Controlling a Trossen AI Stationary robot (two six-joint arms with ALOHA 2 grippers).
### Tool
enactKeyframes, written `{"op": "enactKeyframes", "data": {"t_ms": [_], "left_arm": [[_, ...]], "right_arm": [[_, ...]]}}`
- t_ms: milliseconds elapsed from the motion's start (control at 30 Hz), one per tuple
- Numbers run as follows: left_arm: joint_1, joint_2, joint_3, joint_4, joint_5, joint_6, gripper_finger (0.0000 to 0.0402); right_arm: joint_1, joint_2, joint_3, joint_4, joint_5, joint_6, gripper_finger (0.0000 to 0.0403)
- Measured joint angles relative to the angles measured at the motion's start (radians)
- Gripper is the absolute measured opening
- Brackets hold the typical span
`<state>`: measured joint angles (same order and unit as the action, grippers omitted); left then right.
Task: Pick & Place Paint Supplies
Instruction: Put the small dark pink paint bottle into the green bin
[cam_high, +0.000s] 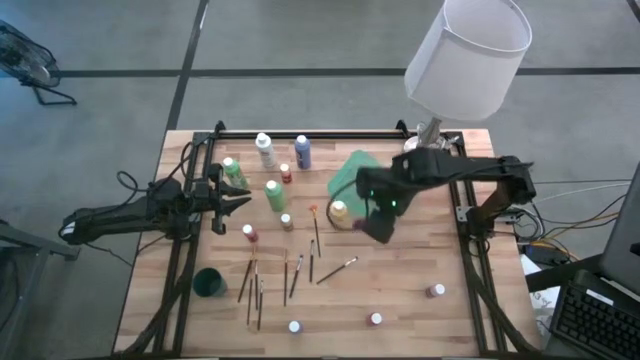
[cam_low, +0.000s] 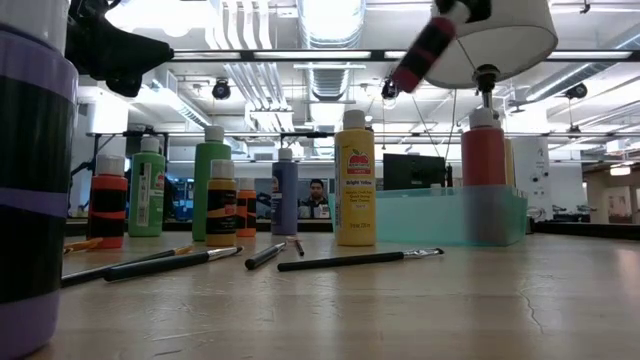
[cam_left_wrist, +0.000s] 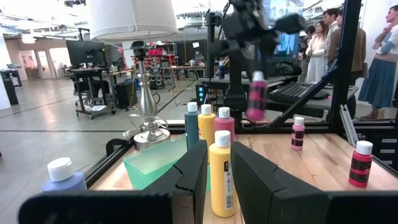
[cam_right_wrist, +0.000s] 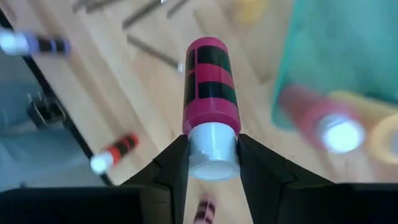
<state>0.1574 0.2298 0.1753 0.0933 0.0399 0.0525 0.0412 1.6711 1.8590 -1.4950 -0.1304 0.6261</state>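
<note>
Pink paint bottle clamped by its cap in right claw, above the table.

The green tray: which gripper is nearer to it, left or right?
Right. The right gripper, shut on a pink bottle, hangs in the air beside the green tray. The left gripper is across the table, held higher than the standing bottles.

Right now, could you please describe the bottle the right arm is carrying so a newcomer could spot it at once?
Find the white lamp shade at the table's far right corner, then the right gripper beside the green tray. Its fingers pinch the white cap of a pink bottle with black bands, the only bottle in the air.
</note>
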Motion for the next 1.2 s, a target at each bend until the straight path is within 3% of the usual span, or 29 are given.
{"op": "enactKeyframes", "data": {"t_ms": [267, 567, 1200], "left_arm": [[0.0, 0.0, 0.0, 0.0, 0.0, 0.0, 0.0076], [0.0, 0.0, 0.0, 0.0, 0.0, 0.0, 0.0076], [0.0, 0.0, 0.0, -0.002, 0.0, 0.0, 0.0076]], "right_arm": [[-0.147, 0.0, 0.06, -0.002, 0.056, -0.104, 0.0109], [-0.293, 0.018, 0.01, 0.004, 0.093, -0.198, 0.0109], [-0.398, 0.319, 0.049, -0.076, 0.131, -0.467, 0.0109]]}}
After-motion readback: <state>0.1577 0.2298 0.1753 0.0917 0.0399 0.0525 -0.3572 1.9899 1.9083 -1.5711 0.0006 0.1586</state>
